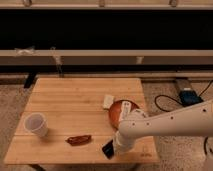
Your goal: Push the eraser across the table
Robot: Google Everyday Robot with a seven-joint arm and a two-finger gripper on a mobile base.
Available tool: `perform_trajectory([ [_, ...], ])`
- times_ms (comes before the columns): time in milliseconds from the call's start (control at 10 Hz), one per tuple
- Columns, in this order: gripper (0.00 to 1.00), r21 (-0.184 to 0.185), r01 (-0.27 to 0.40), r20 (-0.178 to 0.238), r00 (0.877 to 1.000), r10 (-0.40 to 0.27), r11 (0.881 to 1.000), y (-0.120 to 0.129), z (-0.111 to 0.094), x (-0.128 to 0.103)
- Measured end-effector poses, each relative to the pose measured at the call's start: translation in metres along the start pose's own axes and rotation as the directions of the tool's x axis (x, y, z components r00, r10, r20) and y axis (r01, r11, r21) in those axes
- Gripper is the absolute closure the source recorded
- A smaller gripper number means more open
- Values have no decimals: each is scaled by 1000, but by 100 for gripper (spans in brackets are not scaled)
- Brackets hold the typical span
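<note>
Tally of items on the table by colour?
White: 2 (white cup, small white rectangular block)
Black: 1 (flat black eraser)
Reddish-brown: 1 (oblong item)
Orange: 1 (round orange object)
Total: 5
Gripper beside the eraser, at the wooden table front edge.

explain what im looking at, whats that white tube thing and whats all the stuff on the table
The white tube is a robot arm, reaching in from the picture's right. Its end, the gripper, is low at the near edge of the wooden table, right beside a small black eraser. There is one picture, taken by a camera looking down on the table from above. Also on it: a white cup, a reddish-brown oblong item, a small white block and a round orange-brown thing partly behind the arm. Whether the gripper holds anything, I cannot tell.
</note>
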Motion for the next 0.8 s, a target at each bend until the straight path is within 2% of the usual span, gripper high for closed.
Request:
perform_trajectory([
  [500, 100, 1, -8, -26, 1000, 8, 1000, -12, 7, 6],
  [800, 100, 16, -5, -34, 999, 6, 1000, -14, 15, -5],
])
